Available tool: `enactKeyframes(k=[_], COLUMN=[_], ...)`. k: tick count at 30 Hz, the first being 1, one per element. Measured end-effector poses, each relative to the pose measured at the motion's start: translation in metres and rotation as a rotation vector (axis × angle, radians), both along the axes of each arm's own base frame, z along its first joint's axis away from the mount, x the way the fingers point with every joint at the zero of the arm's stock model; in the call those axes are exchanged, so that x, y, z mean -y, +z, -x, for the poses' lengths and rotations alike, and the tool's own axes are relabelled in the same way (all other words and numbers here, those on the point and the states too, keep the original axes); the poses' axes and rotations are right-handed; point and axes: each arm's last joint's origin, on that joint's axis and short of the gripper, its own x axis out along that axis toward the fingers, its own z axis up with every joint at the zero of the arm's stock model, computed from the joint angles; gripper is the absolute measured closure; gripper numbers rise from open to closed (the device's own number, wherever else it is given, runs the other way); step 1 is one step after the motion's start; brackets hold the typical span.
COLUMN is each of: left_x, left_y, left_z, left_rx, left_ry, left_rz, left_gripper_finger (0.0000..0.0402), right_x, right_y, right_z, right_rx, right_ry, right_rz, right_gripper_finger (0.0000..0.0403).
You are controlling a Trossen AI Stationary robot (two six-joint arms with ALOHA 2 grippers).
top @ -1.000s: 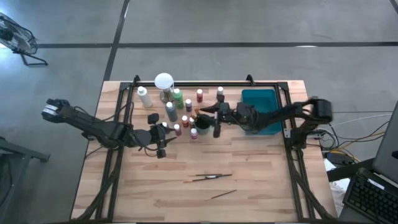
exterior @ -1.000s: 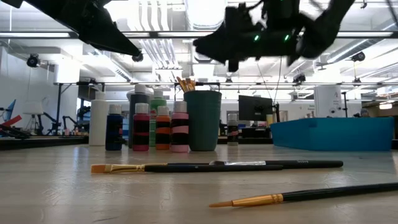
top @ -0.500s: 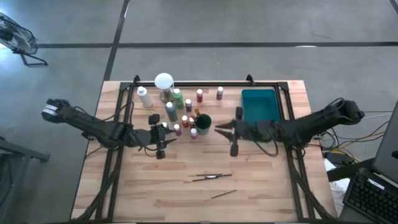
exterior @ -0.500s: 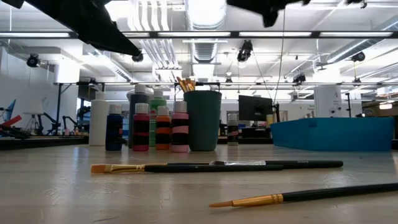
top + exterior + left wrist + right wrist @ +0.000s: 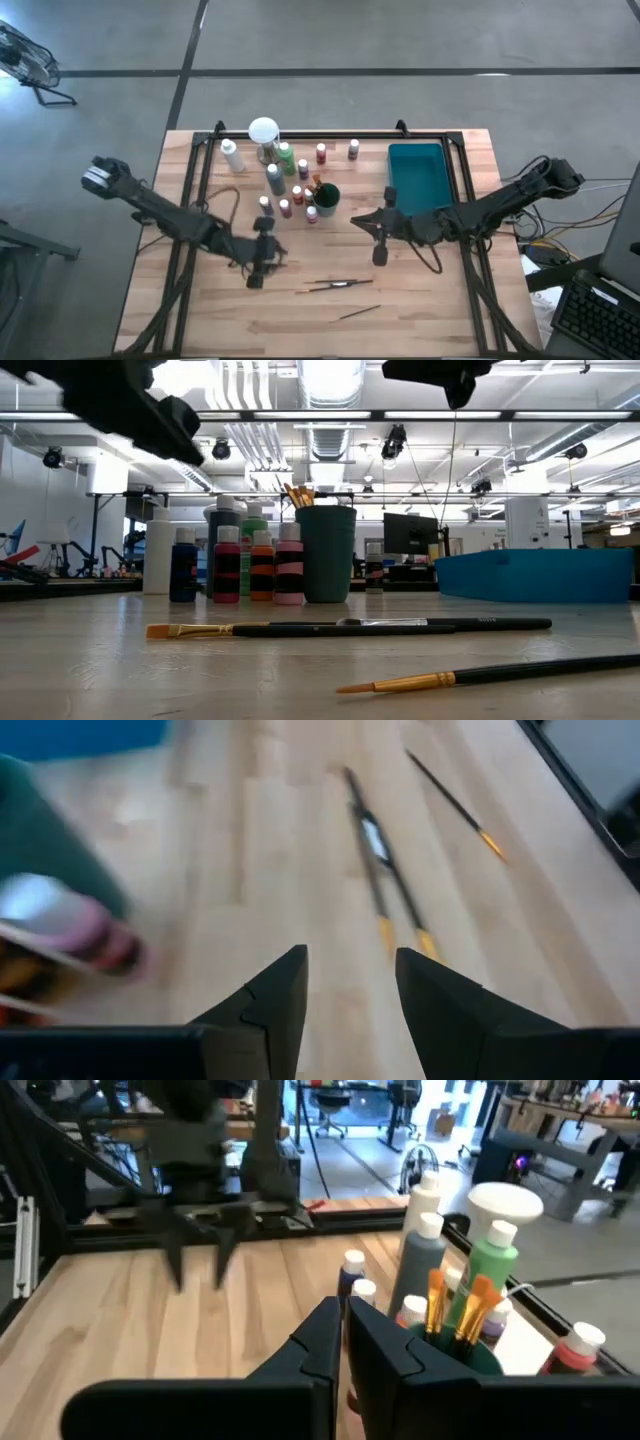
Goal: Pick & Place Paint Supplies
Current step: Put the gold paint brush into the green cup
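Small white-capped paint bottles (image 5: 290, 182) stand in a cluster at the far middle of the table, next to a dark green cup (image 5: 326, 198) with brushes in it. Two thin dark brushes (image 5: 340, 285) lie side by side near the front and a third (image 5: 358, 312) nearer still. My left gripper (image 5: 280, 262) hovers open to the left of the lying brushes (image 5: 385, 870), with nothing between its fingers (image 5: 350, 980). My right gripper (image 5: 355, 218) hangs shut and holding nothing (image 5: 344, 1315) to the right of the cup (image 5: 455, 1350), above the table.
A teal tray (image 5: 417, 175) sits at the far right. A round white-topped object (image 5: 264, 130) stands behind the bottles. Black frame rails run along the table's far edge and both sides. Bare wood lies between the bottles and the lying brushes (image 5: 350, 627).
My right gripper has drawn back from over the cup, toward the table's near and right edges, and risen. My left gripper has gone toward the near edge and the lying brushes, tipping downward. No bottle or brush has visibly moved.
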Motion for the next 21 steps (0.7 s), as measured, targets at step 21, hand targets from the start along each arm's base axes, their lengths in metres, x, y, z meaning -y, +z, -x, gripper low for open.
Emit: enactKeyframes(k=[21], left_x=[0.079], left_y=[-0.058], left_z=[-0.02], left_rx=[-0.089], left_ry=[0.125], left_rz=[0.139], left_gripper_finger=[0.0242], right_x=[0.004], right_y=[-0.008], right_z=[0.003], right_rx=[-0.019], right_ry=[-0.085], right_rz=[0.028], right_gripper_finger=[0.0394])
